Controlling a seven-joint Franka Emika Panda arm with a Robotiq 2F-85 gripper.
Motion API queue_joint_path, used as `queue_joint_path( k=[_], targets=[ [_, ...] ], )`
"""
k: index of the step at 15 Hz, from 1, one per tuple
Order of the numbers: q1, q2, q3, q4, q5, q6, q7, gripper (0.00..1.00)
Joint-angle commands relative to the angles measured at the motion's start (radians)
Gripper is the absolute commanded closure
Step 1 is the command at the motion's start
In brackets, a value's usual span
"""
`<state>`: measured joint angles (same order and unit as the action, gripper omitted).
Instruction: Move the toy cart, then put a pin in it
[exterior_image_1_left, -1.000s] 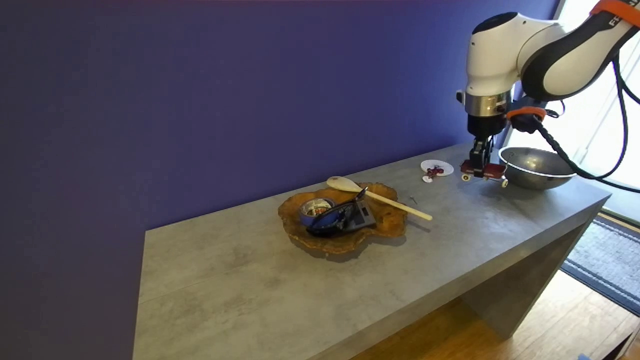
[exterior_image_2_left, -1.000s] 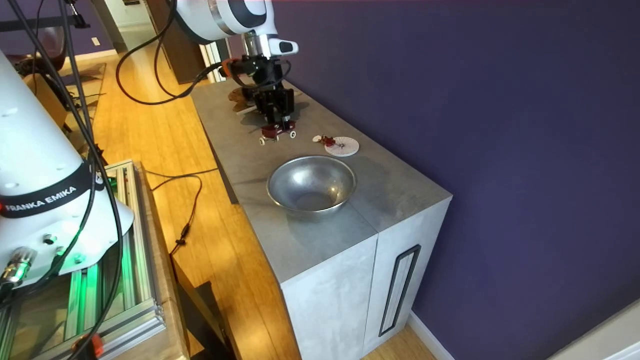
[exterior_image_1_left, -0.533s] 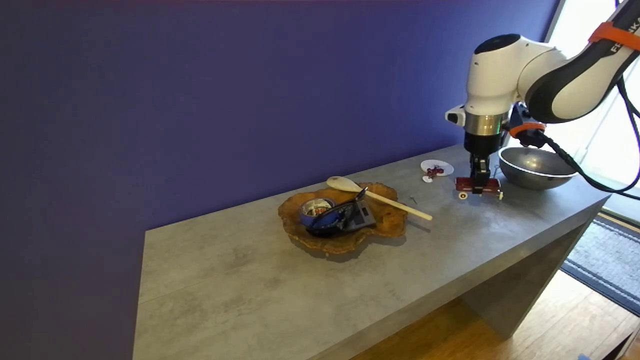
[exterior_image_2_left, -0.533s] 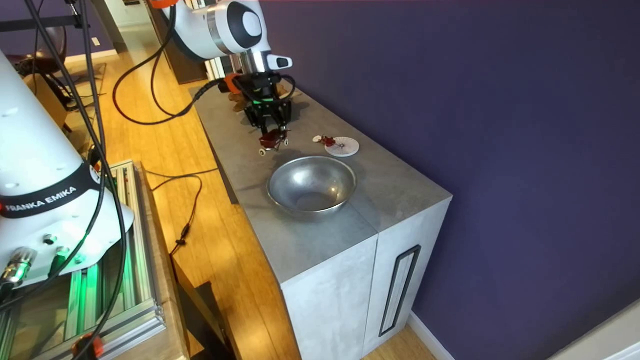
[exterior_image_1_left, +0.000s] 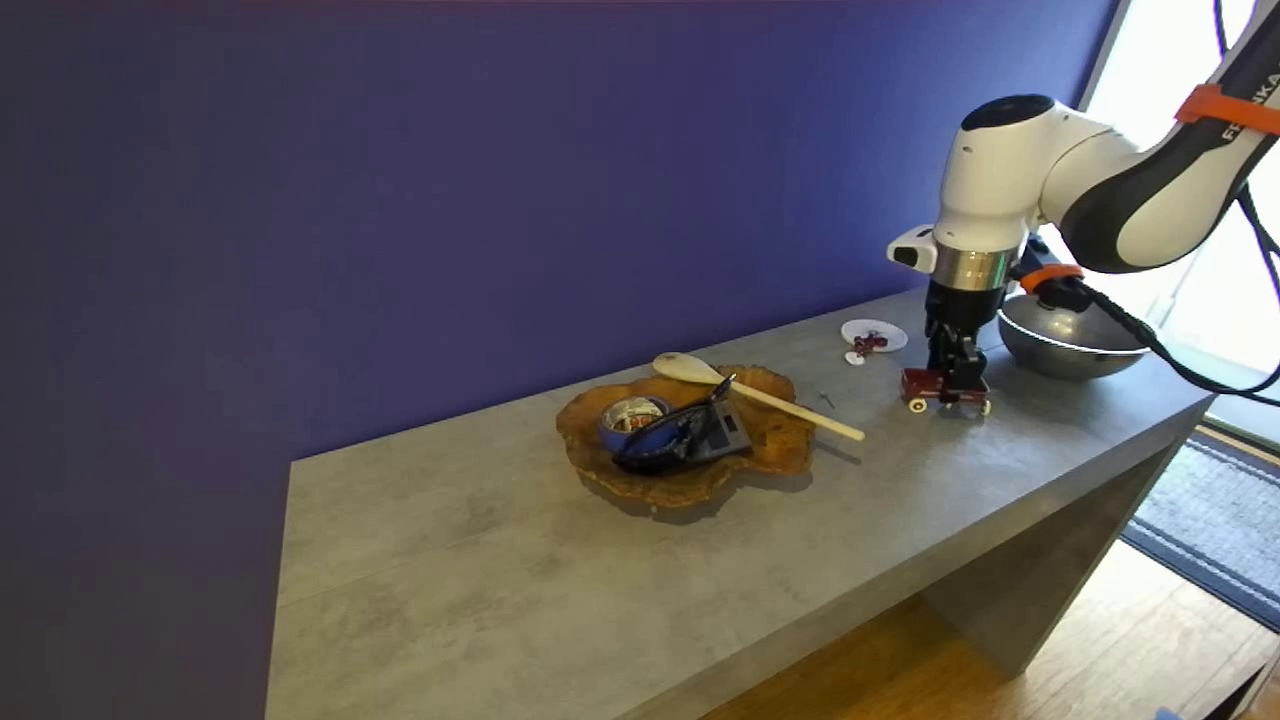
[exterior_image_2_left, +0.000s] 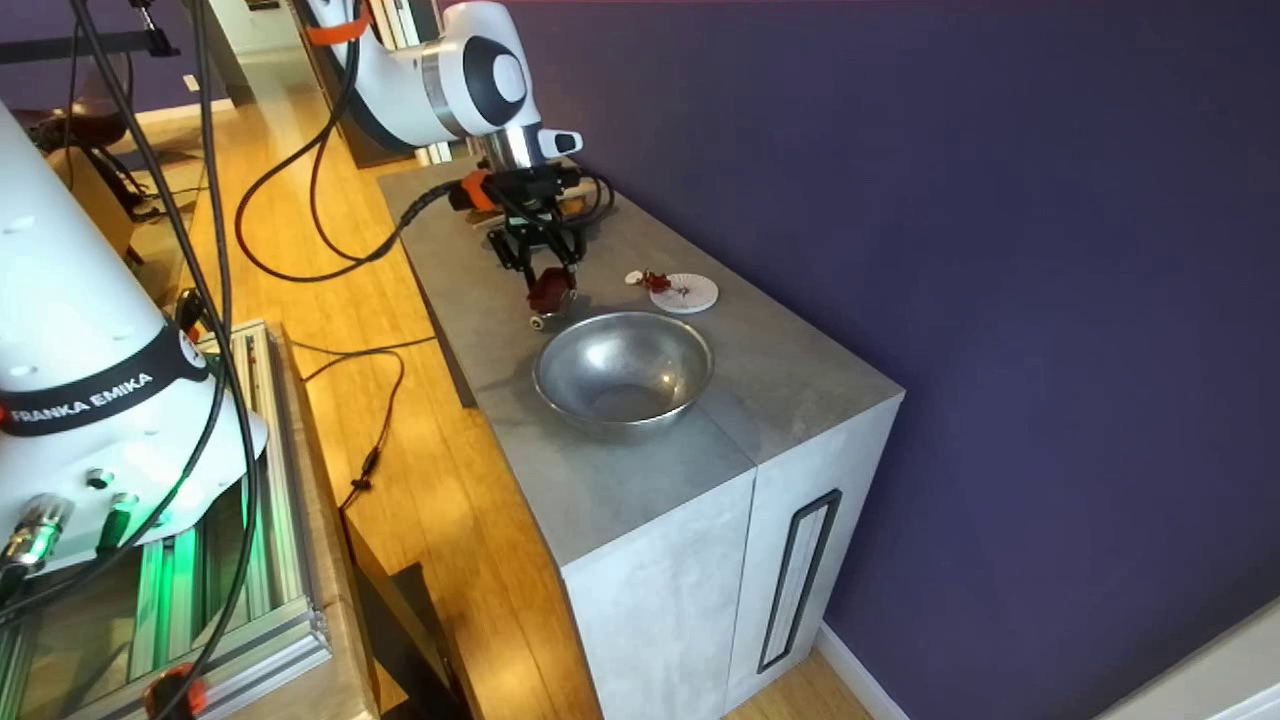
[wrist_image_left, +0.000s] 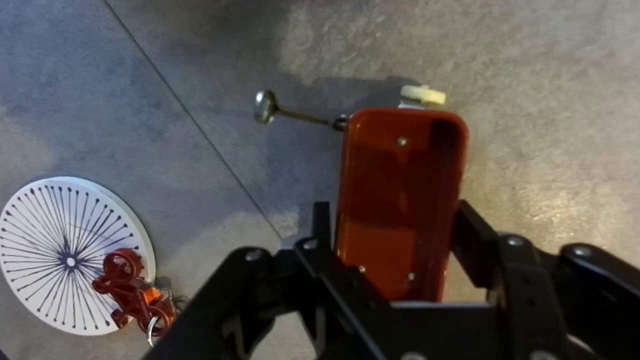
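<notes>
The toy cart is a small dark red open wagon with pale wheels and a thin metal handle. It shows in the wrist view (wrist_image_left: 395, 175) and in both exterior views (exterior_image_1_left: 918, 388) (exterior_image_2_left: 548, 288). My gripper (wrist_image_left: 392, 220) has one finger on each long side of it. In an exterior view the gripper (exterior_image_1_left: 962, 375) hides part of the cart's side. The cart is at or just above the table; whether all wheels touch cannot be told. A tiny thin pin-like thing (exterior_image_1_left: 826, 399) lies on the table near the wooden spoon.
A steel bowl (exterior_image_1_left: 1070, 355) stands close beside the cart. A white round dish (wrist_image_left: 45, 280) with a small red trinket (wrist_image_left: 140, 300) lies near the wall. A wooden tray (exterior_image_1_left: 680, 490) holds tape, black items and a wooden spoon (exterior_image_1_left: 790, 402). The purple wall borders the table.
The arm has come down with the cart between the fingers, from above the table to about its surface. Cart and gripper have turned a little and shifted slightly away from the bowl's far side.
</notes>
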<state>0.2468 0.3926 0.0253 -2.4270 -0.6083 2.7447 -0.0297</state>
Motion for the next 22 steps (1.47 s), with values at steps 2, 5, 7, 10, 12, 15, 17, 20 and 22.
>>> queue_joint_path(
  k=[2, 5, 7, 10, 12, 15, 17, 20, 22],
  targets=[
    [-0.005, -0.025, -0.01, -0.021, -0.018, 0.04, -0.015, 0.02],
    [0.008, -0.06, -0.018, -0.027, -0.026, 0.032, 0.007, 0.0],
    [-0.019, -0.076, 0.022, -0.023, 0.06, 0.023, 0.006, 0.0],
    [-0.056, -0.092, 0.12, -0.001, 0.302, -0.032, -0.034, 0.0],
    [-0.068, -0.089, 0.18, 0.033, 0.447, -0.069, -0.039, 0.0],
    [-0.03, -0.077, 0.149, 0.043, 0.416, -0.041, 0.003, 0.0],
    [-0.017, -0.077, 0.148, 0.064, 0.417, -0.042, 0.039, 0.0],
    [-0.017, -0.062, 0.146, 0.078, 0.432, -0.035, 0.061, 0.0],
    [-0.015, -0.022, 0.152, 0.109, 0.473, -0.03, 0.098, 0.0]
  ],
)
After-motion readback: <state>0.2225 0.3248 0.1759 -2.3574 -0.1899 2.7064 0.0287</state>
